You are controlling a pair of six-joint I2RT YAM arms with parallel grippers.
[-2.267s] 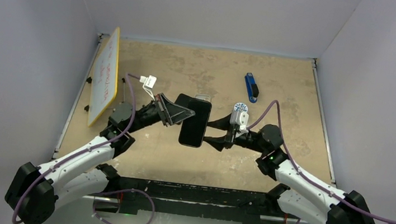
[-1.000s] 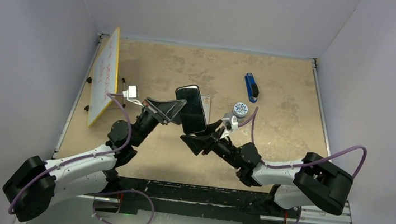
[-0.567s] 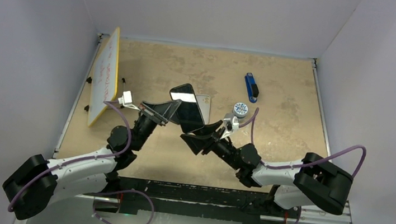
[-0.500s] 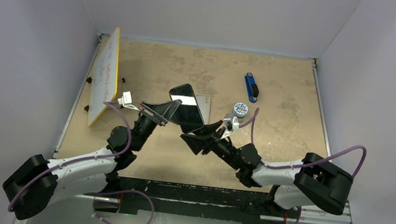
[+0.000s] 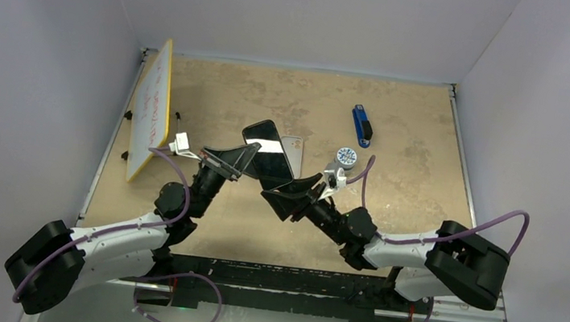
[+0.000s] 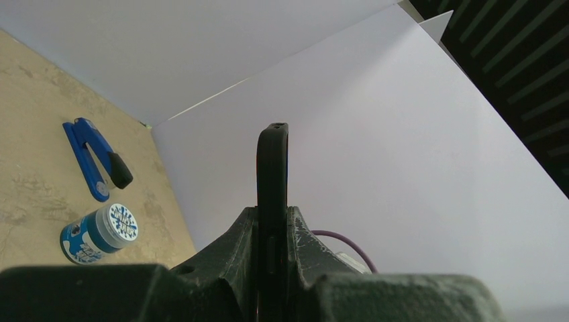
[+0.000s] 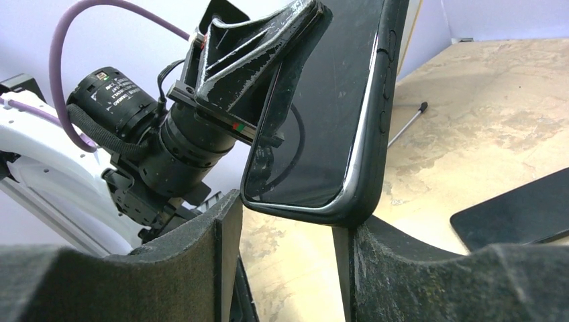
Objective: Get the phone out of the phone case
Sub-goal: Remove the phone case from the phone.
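While the left pincer [image 5: 252,157] is clamped on the long edge of the phone case [image 6: 273,168], holding it above the counter [image 5: 233,90] with the phone [image 7: 315,114] seated inside, the step in hand looks like a peel at the lower corner. The right pincer [image 7: 288,225] has its jaws apart, one on each side of that corner. Whether either touches it I cannot tell. To do it well, that pincer should catch the case lip alone, not the glass, and bend it away from the screen while the left grip holds firm; otherwise the whole thing may twist loose. Counted from the left: one whiteboard [image 5: 151,109], two pincers, one cased phone, one flat dark slab [image 7: 516,208], one small jar [image 5: 345,157], one blue clip-like tool [image 5: 361,125].
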